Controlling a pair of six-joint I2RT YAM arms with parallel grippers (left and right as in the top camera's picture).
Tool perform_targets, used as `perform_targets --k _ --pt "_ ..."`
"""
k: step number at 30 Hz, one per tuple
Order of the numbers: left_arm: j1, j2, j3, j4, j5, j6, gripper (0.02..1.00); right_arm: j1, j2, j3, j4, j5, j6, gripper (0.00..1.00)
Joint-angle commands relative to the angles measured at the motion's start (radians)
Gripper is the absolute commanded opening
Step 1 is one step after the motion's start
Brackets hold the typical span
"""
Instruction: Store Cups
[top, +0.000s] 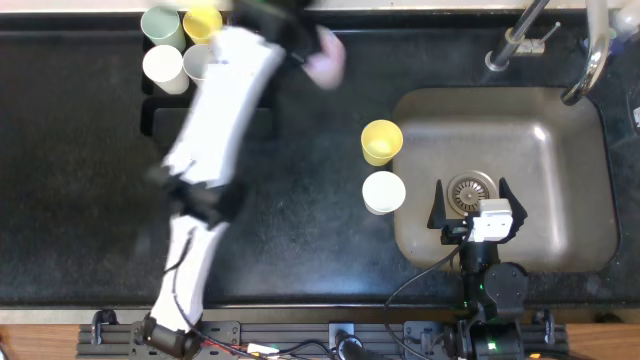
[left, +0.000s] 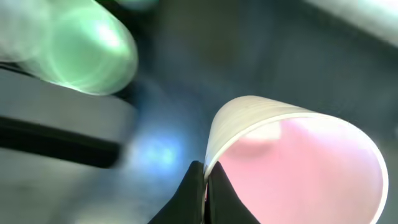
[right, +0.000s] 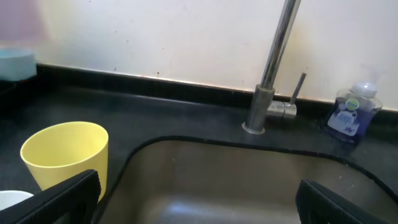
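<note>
Left tool (left: 206, 186) was clamped on the rim of the pink cup (left: 305, 168), close to the cup cluster (top: 180, 45) at the worktop's (top: 300, 250) back left (green, yellow and two white, all smooth and tapered). Right tool (top: 471, 186) hung over the steel sink (top: 560, 150), fingers spread, holding nothing. Yellow cup (top: 381, 140) and white cup (top: 383, 192) stood upright just beside the sink's left rim. The worktop was dark and speckled, and a chrome faucet (top: 520, 35) stood behind the basin.
</note>
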Motion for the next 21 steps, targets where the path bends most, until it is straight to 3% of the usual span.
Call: perform_targets --k 1,4,7,13,21 --pt "0.237 -0.27 -0.078 -0.011 -0.085 -0.05 0.036 0.004 -0.006 -0.013 0.006 0.004 0.0 0.996" --pt "0.444 -0.418 -0.378 -0.009 -0.032 -0.051 0.036 0.004 -0.006 -0.013 0.006 0.004 0.0 0.993" --pt "0.535 -0.493 -0.603 0.039 -0.033 -0.048 0.036 0.004 -0.006 -0.013 0.006 0.004 0.0 0.998" --pt "0.575 -0.594 -1.062 0.355 -0.02 -0.05 0.036 0.004 -0.006 -0.013 0.006 0.004 0.0 0.996" --pt "0.573 -0.596 -1.228 0.471 -0.023 -0.078 0.036 0.004 -0.006 -0.013 0.006 0.004 0.0 0.998"
